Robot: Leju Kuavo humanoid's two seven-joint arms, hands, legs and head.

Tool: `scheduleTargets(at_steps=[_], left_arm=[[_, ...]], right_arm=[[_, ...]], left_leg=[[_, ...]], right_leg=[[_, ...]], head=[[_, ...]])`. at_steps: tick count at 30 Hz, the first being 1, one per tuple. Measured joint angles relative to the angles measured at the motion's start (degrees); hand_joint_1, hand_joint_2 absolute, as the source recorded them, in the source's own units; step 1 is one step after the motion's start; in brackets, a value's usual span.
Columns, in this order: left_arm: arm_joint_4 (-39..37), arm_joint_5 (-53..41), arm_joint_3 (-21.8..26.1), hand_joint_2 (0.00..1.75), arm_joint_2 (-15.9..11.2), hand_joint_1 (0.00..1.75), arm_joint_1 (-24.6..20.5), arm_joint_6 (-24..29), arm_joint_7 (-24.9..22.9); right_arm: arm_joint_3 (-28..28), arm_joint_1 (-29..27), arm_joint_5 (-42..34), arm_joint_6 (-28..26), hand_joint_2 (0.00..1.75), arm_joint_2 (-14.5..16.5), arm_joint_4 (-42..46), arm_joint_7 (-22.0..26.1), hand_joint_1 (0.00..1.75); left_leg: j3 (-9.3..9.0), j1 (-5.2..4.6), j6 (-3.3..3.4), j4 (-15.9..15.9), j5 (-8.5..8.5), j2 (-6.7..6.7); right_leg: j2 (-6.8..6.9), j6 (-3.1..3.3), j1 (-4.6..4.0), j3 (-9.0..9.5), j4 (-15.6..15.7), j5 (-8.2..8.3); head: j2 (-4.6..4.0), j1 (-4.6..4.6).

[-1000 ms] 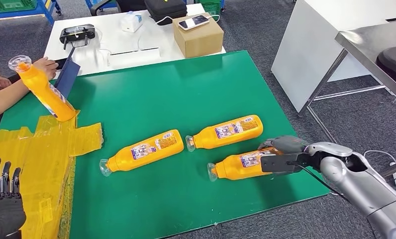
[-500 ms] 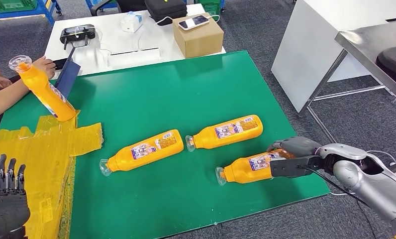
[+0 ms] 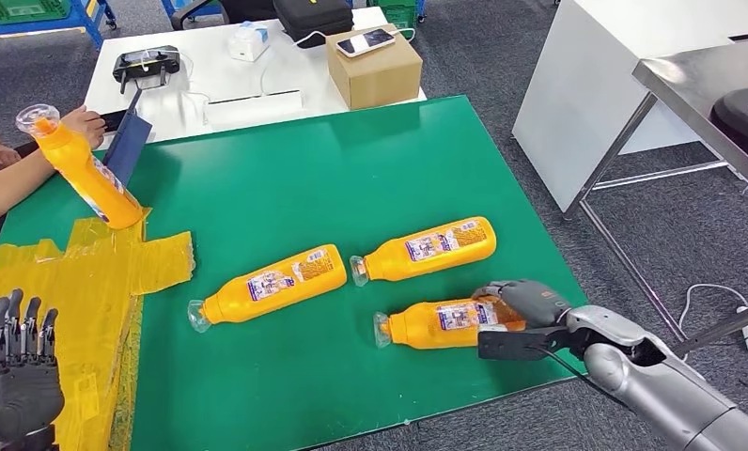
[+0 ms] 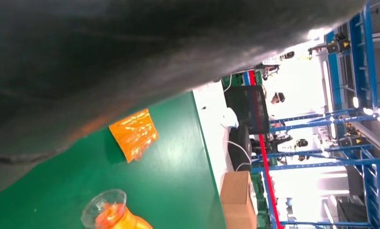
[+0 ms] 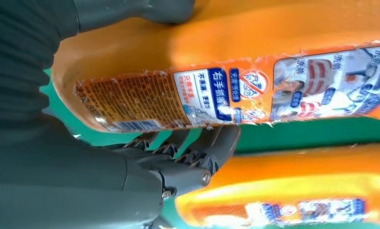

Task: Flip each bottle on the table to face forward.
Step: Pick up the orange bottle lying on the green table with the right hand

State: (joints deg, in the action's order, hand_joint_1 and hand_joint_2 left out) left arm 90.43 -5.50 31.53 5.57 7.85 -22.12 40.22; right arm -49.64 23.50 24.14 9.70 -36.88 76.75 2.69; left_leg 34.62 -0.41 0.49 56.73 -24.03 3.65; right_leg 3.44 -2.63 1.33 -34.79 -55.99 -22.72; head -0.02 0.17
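The head view looks forward and down over the green desk (image 3: 370, 169). Both wrist views sit close and turned; the left one shares the desk's far edge.

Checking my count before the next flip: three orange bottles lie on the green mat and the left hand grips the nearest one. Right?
Not quite: the right hand grips the nearest orange bottle, as the head view shows; the left hand holds nothing. Three bottles do lie on the green mat.

A cardboard box (image 3: 375, 68) carrying a phone (image 3: 366, 40) sits on the white surface (image 3: 163, 89); yellow tape (image 3: 88, 282) covers the left part of the green mat (image 3: 351, 178).
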Motion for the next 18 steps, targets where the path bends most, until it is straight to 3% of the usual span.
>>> scheduleTargets(at_steps=[18], left_arm=[[-0.01, -0.1, -0.47, 0.0, 0.0, 0.0, 0.09, -0.08, 0.0]], right_arm=[[4.07, -2.15, 1.26, 0.33, 1.75, 4.68, -1.67, 1.03, 1.75]], left_leg=[[-0.09, 0.0, 0.01, 0.0, 0.0, 0.07]], right_leg=[[-0.05, -0.01, 0.0, 0.06, 0.0, 0.01]], head=[[0.0, 0.01]])
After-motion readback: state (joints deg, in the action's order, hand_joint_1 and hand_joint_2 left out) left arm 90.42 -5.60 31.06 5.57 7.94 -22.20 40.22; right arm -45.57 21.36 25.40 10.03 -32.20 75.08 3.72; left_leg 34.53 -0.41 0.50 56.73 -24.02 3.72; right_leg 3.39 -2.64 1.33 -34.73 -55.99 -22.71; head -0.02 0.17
